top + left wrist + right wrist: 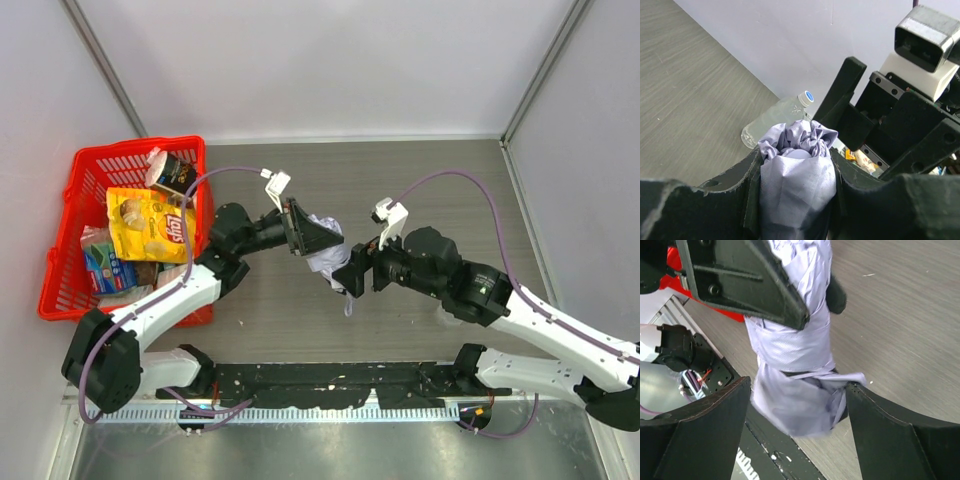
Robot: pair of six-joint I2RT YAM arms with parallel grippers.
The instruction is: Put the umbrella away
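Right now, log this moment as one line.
left fingers: shut on umbrella | right fingers: open, straddling umbrella's free end | umbrella: folded, over table

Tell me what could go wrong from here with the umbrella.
1. Only the left gripper clamps the umbrella; the right gripper stands open around its loose lower fabric, so it might slip or unfurl.
2. The two grippers sit very close, so a move could knock them together.
3. A clear bottle lies on the table nearby and might get hit.

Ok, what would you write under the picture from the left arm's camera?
Left claw gripping the bunched lavender umbrella, with a clear bottle on the table behind.
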